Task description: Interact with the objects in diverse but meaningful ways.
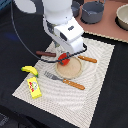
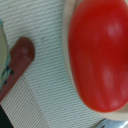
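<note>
The red round fruit [image 1: 63, 61] lies on the round tan plate [image 1: 74, 70], at its edge toward the exterior view's left. My gripper [image 1: 62, 54] is directly over the fruit and very close to it; it is wide open and grips nothing. In the wrist view the red fruit [image 2: 97, 55] fills most of the frame on the plate's rim [image 2: 67, 25], with the brown sausage [image 2: 19, 57] beside it on the mat. The sausage [image 1: 46, 53], the yellow banana [image 1: 29, 70] and the yellow box with red marks [image 1: 34, 87] lie on the exterior view's left.
A wooden-handled fork [image 1: 65, 80] lies in front of the plate and a knife [image 1: 86, 59] on its right. All rest on a striped white placemat [image 1: 95, 87]. A dark bowl [image 1: 92, 11] and a pale bowl [image 1: 122, 17] stand at the back.
</note>
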